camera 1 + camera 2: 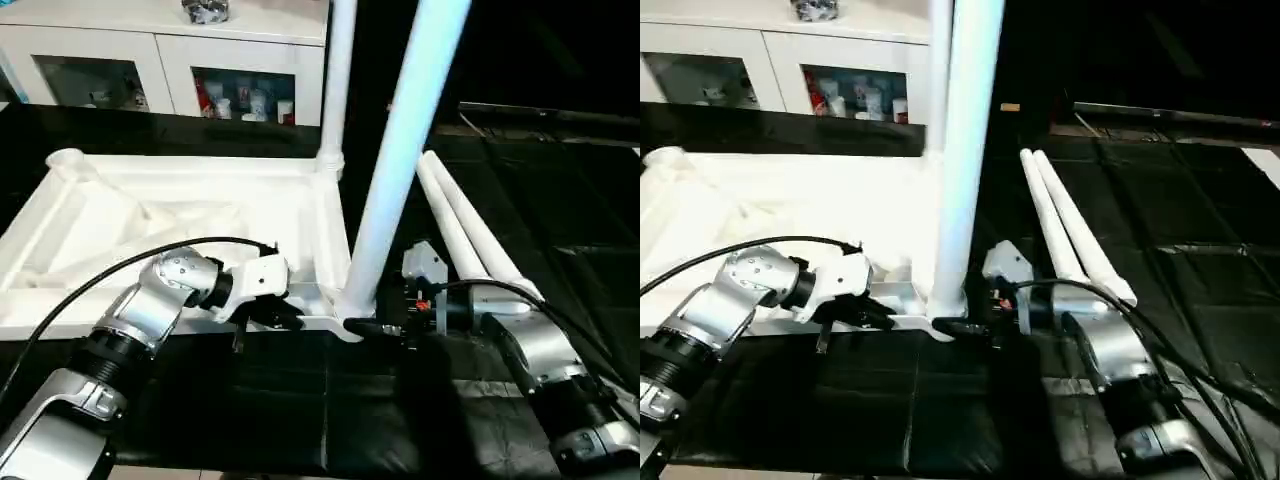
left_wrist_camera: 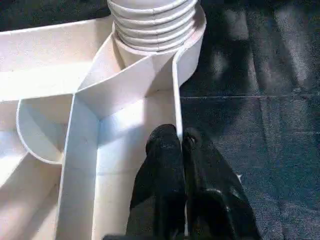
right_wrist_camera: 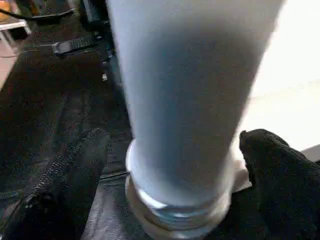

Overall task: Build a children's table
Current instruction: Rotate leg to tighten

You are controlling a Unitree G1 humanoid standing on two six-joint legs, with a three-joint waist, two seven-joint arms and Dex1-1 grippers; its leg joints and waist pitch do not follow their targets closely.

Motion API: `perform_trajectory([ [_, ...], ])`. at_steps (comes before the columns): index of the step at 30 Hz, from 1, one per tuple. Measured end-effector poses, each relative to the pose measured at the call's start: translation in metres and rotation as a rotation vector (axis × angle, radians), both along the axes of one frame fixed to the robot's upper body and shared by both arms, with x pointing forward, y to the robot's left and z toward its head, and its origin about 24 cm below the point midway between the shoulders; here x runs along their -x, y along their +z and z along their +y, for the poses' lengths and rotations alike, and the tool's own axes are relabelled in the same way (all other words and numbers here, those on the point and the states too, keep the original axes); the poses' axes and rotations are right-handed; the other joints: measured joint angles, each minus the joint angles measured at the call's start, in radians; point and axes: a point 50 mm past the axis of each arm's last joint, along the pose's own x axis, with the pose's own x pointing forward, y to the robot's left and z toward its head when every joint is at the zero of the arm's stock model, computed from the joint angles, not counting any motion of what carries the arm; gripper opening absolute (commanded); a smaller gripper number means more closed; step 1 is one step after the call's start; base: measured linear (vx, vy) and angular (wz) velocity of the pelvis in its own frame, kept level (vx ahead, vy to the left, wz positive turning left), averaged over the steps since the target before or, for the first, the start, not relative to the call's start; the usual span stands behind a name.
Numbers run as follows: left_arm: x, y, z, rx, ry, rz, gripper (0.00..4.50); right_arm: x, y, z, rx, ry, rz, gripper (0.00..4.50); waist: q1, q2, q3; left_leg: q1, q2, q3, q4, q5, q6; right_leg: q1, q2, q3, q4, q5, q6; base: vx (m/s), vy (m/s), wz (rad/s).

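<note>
tabletop: white ribbed plastic rectangular tabletop (image 1: 150,235) lay underside-up on black mat (image 1: 300,400)
left gripper (image 2: 181,142): my fingers pinched shut on tabletop's near rim
right gripper (image 3: 175,165): my fingers spread wide around upright white tubular leg (image 1: 400,150) in tabletop's near corner socket, not touching

Tabletop (image 1: 180,215) glares overexposed; dark mat (image 1: 300,400); near leg (image 3: 185,100) blurred.

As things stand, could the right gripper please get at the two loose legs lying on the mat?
Probably yes: the loose legs lie just beyond the right gripper, which stands open around the upright leg, with nothing between them; it must back off first.
</note>
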Motion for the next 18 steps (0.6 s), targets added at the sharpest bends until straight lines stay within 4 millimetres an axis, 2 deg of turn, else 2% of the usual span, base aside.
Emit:
perform_trajectory([
  [2,0.0001,0.0000,-0.0001,0.000,-0.002,0.000,0.00,0.0000,-0.0019,-0.0009,0.001,0.001,0.012,4.09,0.000,0.000,0.000,0.000,0.000,0.000,0.000,0.000,0.000,0.000,0.000,0.000,0.000,0.000,0.000,0.000,0.000,0.00],
  [3,0.0001,0.0001,-0.0001,-0.001,-0.004,-0.001,0.00,0.0002,-0.0030,-0.0014,0.001,0.004,0.020,3.80,0.000,0.000,0.000,0.000,0.000,0.000,0.000,0.000,0.000,0.000,0.000,0.000,0.000,0.000,0.000,0.000,0.000,0.00],
  [6,0.0005,0.0001,-0.0002,-0.001,-0.010,-0.001,0.00,0.0000,-0.0032,-0.0018,0.002,0.008,0.024,3.67,0.000,0.000,0.000,0.000,0.000,0.000,0.000,0.000,0.000,0.000,0.000,0.000,0.000,0.000,0.000,0.000,0.000,0.00],
  [14,0.0013,-0.0002,-0.0011,-0.003,-0.027,0.000,0.00,-0.0001,-0.0044,-0.0022,-0.001,0.009,0.035,2.89,0.001,0.000,0.000,0.000,0.000,0.000,0.000,0.000,0.000,0.000,0.000,0.000,0.000,0.000,0.000,0.000,0.000,0.00],
  [18,0.0014,-0.0004,-0.0010,-0.003,-0.030,-0.001,0.00,0.0000,-0.0046,-0.0022,-0.002,0.009,0.041,2.78,0.001,0.000,0.000,0.000,0.000,0.000,0.000,0.000,0.000,0.000,0.000,0.000,0.000,0.000,0.000,0.000,0.000,0.00],
])
